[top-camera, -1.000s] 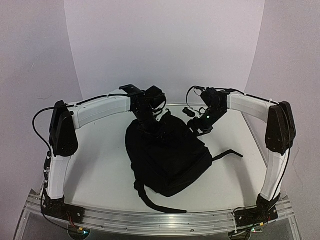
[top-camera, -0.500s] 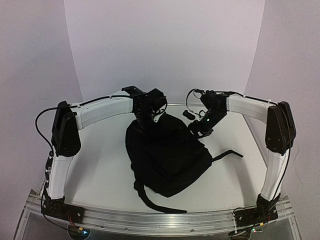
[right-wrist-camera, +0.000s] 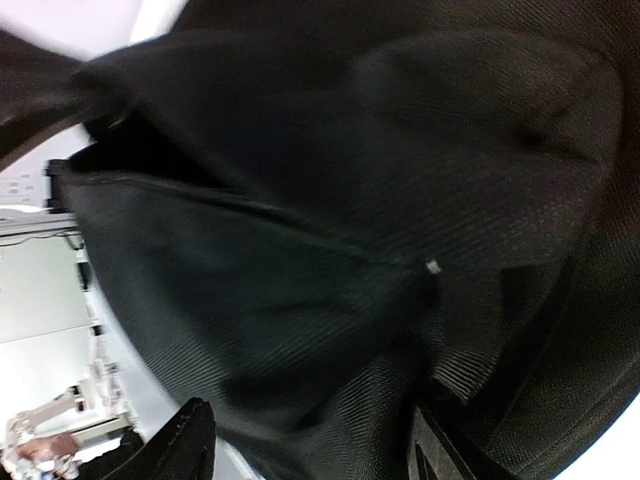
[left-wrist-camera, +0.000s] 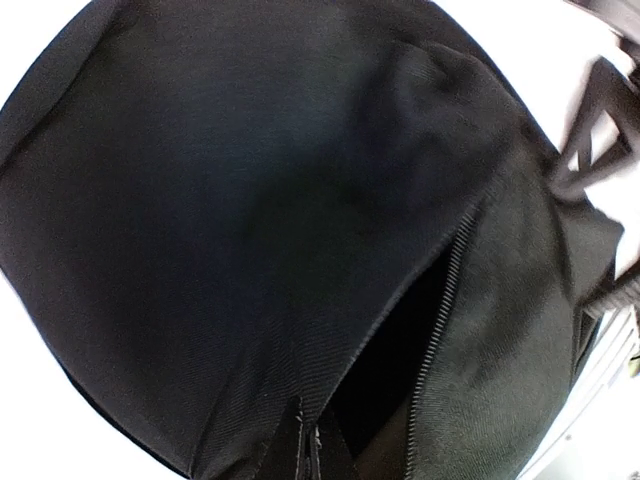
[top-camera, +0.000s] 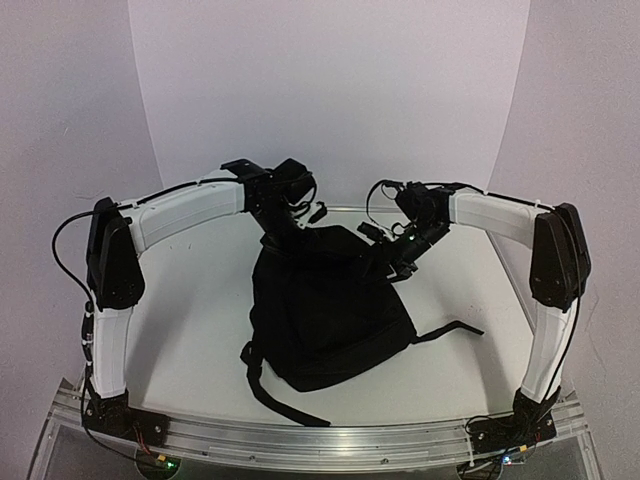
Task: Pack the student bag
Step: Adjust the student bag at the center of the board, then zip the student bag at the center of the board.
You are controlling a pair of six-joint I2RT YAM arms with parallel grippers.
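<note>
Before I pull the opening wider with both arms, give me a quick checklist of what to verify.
1. Left gripper shut on the student bag beside the zipper: ok.
2. Zipper parted: ok, narrow gap.
3. Right gripper gripping fabric: not ok, jaws apart around it.
4. Bag interior free: cannot tell, too dark.
5. Shoulder strap clear of both arms, on the table: ok.

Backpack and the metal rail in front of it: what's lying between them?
A loose black strap of the backpack on the white table, in the top view.
</note>
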